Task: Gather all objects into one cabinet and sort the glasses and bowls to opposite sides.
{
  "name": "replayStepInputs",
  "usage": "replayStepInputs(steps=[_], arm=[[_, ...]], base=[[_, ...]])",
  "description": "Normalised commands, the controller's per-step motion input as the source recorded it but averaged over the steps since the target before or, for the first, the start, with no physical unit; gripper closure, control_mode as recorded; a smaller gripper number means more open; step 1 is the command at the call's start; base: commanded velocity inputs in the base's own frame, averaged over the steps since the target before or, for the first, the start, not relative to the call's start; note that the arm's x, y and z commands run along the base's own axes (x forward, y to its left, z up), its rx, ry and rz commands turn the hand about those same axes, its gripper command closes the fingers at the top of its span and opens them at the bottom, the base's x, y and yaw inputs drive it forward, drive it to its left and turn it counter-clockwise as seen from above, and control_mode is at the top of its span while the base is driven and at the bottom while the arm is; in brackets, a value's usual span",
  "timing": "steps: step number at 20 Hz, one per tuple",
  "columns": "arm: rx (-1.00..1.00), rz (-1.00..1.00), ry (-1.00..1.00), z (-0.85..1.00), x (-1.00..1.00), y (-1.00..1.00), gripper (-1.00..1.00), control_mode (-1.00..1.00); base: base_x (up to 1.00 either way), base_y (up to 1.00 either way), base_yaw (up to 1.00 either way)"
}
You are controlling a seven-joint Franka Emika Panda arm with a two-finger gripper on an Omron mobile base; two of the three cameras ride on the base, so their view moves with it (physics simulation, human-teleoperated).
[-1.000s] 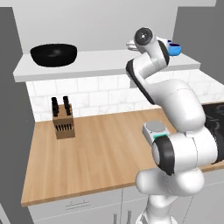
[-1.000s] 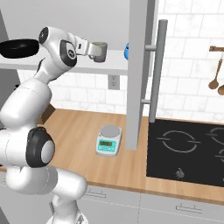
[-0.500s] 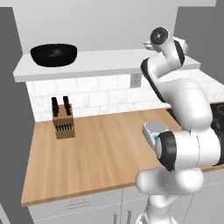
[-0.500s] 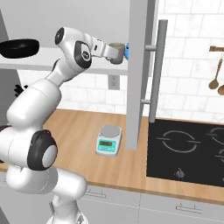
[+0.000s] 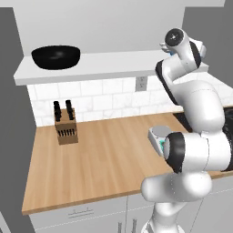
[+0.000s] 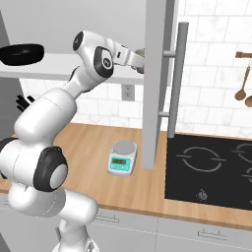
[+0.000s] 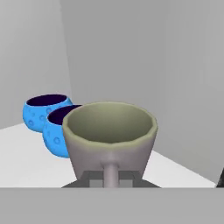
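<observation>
1. Gripping the grey-beige cup (image 7: 109, 135) upright, mouth up, in the claw (image 7: 110, 177), closed on the handle of the cup, at the right end of the cabinet (image 5: 109, 63), above its white floor board.
2. Seen from the right base view: claw (image 6: 134, 58) reaching toward the cabinet's light grey side panel, cup (image 6: 140, 51) partly hidden behind that panel.
3. Just beyond the cup, to its left in the hand view: two blue bowls (image 7: 46, 111) standing on the floor board, close together, the nearer one partly hidden by the cup. Touching or apart: cannot tell.
4. At the far left end of the same board: black bowl (image 5: 56, 56), well apart from the claw.
5. Below, on the worktop (image 5: 100, 159): knife block (image 5: 65, 124) and kitchen scale (image 6: 122, 157), not part of the task.
6. Judged step in hand: setting the cup down at the right end of the cabinet.
7. To do it well: keep the cup level; lower straight onto bare board; avoid nudging the blue bowls or the side wall; release only once the base rests flat; withdraw back along the approach line.
8. Judged remainder: blue bowls sit on the cup's side, so likely to be moved toward the black bowl.
</observation>
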Motion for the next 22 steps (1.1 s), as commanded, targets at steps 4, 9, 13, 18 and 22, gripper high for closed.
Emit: replayStepInputs(steps=[4, 9, 13, 18, 22], arm=[[0.0, -0.04, 0.0, 0.0, -0.04, -0.28, 1.0, -1.0], [0.0, -0.03, 0.0, 0.0, -0.03, -0.09, 1.0, -1.0], [0.0, 0.0, 0.0, 0.0, 0.0, -0.01, 1.0, -1.0], [0.0, 0.0, 0.0, 0.0, 0.0, 0.0, 1.0, -1.0], [0.0, 0.0, 0.0, 0.0, 0.0, 0.0, 1.0, -1.0]], base=[[0.0, 0.0, 0.0], [0.0, 0.0, 0.0], [0.0, 0.0, 0.0], [0.0, 0.0, 0.0], [0.0, 0.0, 0.0]])
